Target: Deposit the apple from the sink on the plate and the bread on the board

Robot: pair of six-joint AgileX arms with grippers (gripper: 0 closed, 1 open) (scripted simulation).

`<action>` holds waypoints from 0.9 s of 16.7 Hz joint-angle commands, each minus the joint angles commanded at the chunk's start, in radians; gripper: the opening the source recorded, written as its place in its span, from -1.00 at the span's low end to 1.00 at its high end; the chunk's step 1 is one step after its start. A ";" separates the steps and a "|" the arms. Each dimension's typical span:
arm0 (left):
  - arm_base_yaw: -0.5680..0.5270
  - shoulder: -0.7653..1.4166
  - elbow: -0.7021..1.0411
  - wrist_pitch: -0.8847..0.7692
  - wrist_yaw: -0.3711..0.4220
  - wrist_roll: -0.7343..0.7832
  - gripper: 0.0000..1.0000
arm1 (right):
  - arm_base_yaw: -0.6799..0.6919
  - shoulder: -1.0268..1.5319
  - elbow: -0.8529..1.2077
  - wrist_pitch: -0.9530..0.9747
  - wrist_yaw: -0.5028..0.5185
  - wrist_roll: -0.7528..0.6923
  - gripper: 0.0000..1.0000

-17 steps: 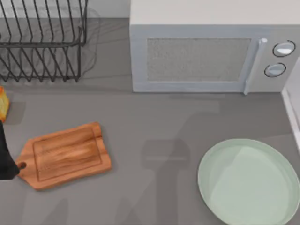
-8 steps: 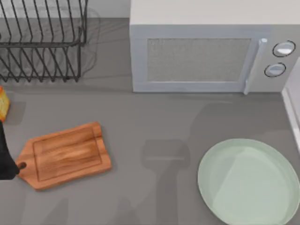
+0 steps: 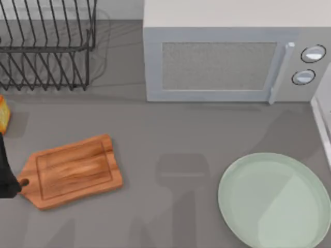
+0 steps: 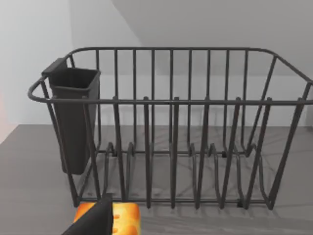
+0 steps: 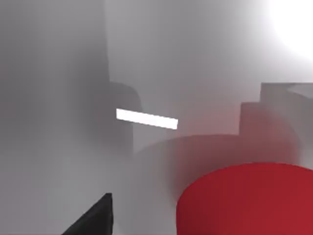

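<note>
Right claw first: its dark edge shows at the near rim of the right wrist view, and the apple sits just beside it, big, red and close, with the pale walls of the sink behind. Whether that claw is released or clenched, I cannot tell. The danger here, as I judge it, is the roundness: a smooth ball squeezed off-centre could squirt sideways and roll across the basin, and a closing claw could scrape the sink wall.

Over to the left claw: a dark sliver low in the left wrist view, right in front of the bread, whose orange-gold crust peeks out past it. Grasping or not, I cannot tell. A blocky chunk pinched at a corner could twist or tip when lifted.

From above, the bread lies at the desk's far left edge, and the left arm stands just below it, touching or overlapping the handle end of the board. A careless swing could nudge that board.

Farther right, the plate waits bare on the desk, well apart from the board. Beyond everything stand the dish rack and the microwave; the rack's wires are near enough to the bread to snag a high lift.
</note>
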State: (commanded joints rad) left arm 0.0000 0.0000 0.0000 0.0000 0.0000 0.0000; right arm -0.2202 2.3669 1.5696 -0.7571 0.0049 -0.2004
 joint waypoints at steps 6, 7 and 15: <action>0.000 0.000 0.000 0.000 0.000 0.000 1.00 | -0.001 0.089 -0.060 0.133 0.001 0.001 1.00; 0.000 0.000 0.000 0.000 0.000 0.000 1.00 | -0.001 0.089 -0.060 0.133 0.001 0.001 1.00; 0.000 0.000 0.000 0.000 0.000 0.000 1.00 | -0.001 0.089 -0.060 0.133 0.001 0.001 -0.06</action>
State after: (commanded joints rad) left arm 0.0000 0.0000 0.0000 0.0000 0.0000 0.0000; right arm -0.2216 2.4562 1.5099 -0.6244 0.0059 -0.1993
